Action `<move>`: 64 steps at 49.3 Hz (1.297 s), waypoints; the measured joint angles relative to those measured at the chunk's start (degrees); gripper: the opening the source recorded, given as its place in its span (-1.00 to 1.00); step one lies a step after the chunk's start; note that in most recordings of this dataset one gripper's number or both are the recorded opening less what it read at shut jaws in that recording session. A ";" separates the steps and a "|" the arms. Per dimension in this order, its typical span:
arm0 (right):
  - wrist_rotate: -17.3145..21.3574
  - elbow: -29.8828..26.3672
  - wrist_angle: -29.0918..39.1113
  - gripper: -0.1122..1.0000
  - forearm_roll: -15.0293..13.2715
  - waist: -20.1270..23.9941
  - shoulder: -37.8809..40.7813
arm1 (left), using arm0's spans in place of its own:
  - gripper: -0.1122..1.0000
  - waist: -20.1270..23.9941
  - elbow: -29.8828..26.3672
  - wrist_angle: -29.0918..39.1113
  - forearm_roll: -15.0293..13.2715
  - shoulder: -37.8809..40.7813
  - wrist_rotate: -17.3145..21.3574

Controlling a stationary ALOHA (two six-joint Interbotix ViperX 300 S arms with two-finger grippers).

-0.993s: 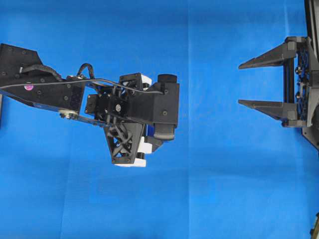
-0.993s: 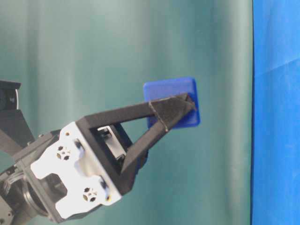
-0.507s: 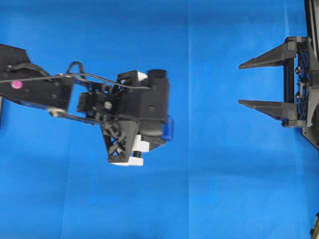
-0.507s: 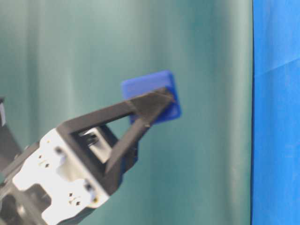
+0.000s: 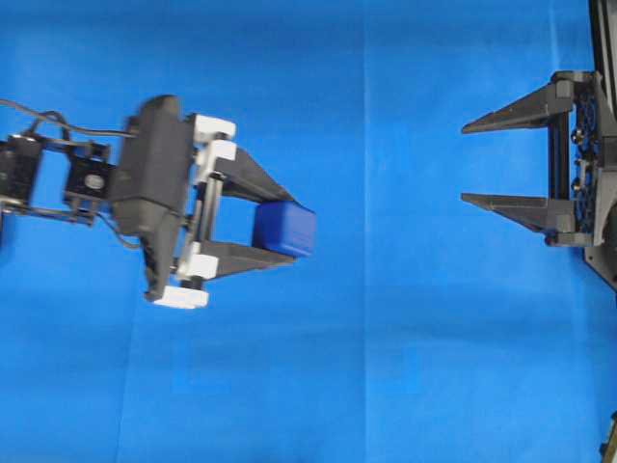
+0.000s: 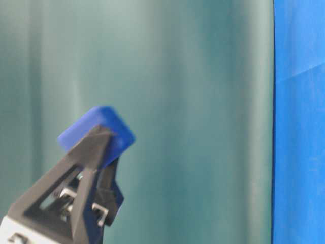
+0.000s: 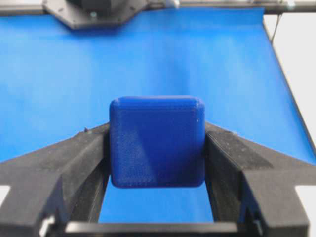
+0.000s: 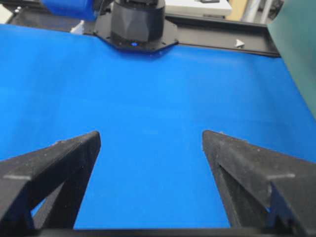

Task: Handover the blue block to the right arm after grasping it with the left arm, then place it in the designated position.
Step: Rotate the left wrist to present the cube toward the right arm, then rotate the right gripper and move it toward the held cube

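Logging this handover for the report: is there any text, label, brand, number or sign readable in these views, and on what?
None can be read.
Blue block: plain faces, no marking.
Left claw and right claw: no lettering visible.
White triangle on the black bar at the far table edge: a bare shape, no text.
Blue cloth: unmarked.
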 measured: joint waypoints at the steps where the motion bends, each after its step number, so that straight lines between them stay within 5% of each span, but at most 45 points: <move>1: 0.00 0.00 0.00 0.96 0.00 0.09 0.00 | 0.07 0.00 0.62 -0.97 0.09 -0.44 0.26; 13: 0.00 0.00 0.00 0.96 0.00 0.00 0.00 | 0.07 0.18 4.83 -7.73 0.00 -2.72 0.70; 49: 0.00 0.00 0.00 0.96 -0.09 0.00 0.00 | 0.07 0.44 5.19 -8.09 -0.26 -2.72 0.79; 64: -0.62 -1.49 1.58 0.95 -4.48 1.32 -0.09 | 0.07 0.53 5.27 -8.17 -0.26 -2.81 0.79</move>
